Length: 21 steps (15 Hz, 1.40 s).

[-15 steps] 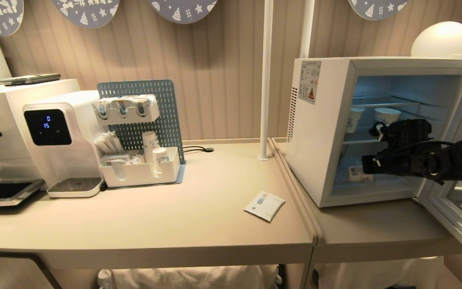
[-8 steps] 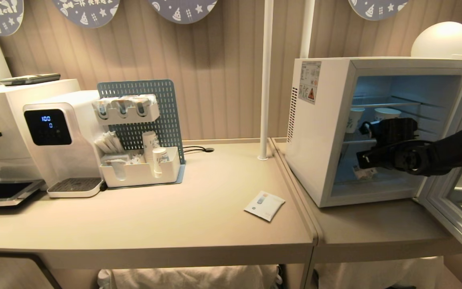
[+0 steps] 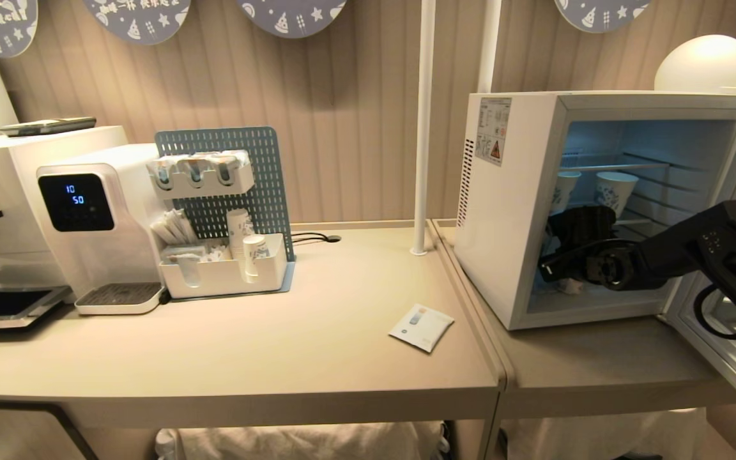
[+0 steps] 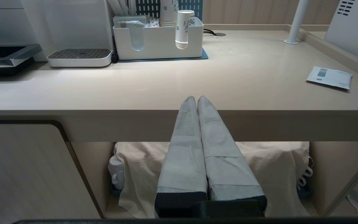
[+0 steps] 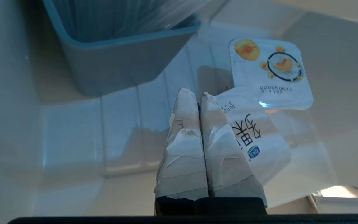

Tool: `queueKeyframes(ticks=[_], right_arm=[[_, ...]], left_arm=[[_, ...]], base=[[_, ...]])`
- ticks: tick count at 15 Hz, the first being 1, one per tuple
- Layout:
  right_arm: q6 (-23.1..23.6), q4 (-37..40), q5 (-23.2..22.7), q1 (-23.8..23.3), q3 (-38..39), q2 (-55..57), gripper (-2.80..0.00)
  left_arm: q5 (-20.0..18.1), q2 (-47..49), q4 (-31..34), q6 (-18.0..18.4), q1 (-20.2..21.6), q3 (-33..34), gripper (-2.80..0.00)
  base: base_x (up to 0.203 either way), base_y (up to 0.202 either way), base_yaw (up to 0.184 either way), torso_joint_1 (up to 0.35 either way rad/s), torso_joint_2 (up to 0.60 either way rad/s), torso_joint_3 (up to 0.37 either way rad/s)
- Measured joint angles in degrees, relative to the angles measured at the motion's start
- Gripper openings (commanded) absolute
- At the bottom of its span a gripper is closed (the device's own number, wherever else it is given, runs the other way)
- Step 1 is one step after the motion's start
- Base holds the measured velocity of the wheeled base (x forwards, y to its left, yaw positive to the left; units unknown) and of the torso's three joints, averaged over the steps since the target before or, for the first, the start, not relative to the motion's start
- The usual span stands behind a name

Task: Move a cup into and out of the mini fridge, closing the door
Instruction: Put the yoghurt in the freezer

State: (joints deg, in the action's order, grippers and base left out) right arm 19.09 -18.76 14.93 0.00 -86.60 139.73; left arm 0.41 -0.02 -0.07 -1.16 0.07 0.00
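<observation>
**Right arm reaches into the open fridge, fingers pressed together**

The long beige table [image 3: 266, 358] carries the mini fridge [image 3: 513, 211] at its right end. The fridge's door [image 3: 735, 345] is swung wide open to the right, and the lit inside shows wire shelves. On the left of the table stands a white water dispenser [image 3: 96, 217] with a black screen, and beside it a white organiser tray [image 3: 224, 271] backed by a blue pegboard. A small white sachet [image 3: 421, 326] lies on the table near the fridge.

The black right arm reaches into the lower part of the fridge. The right gripper [image 5: 199, 93] has its taped fingers pressed together, holding nothing, just beside a sealed yogurt cup [image 5: 270, 73] on the fridge floor. Two paper cups [image 3: 616, 186] stand on the shelf above the arm.

The left gripper [image 4: 196, 99] hangs in front of the table edge, fingers pressed together and empty.
</observation>
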Motion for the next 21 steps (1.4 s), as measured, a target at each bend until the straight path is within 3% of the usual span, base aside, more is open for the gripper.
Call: queueKeyframes(ticks=[20, 21], right_arm=[[-6.12, 0.05, 0.17, 1.04, -0.83, 2.34, -2.8], [-6.22, 0.09, 0.17, 1.04, -0.75, 2.32, 0.0]], left_arm=[[-0.03, 0.0, 0.02, 0.04, 0.0, 0.0, -2.8], [-0.03, 0.0, 0.0, 0.04, 0.0, 0.0, -2.8]], base=[[0.0, 0.0, 0.0, 0.0, 0.0, 0.0], [0.0, 0.0, 0.0, 0.0, 0.0, 0.0]])
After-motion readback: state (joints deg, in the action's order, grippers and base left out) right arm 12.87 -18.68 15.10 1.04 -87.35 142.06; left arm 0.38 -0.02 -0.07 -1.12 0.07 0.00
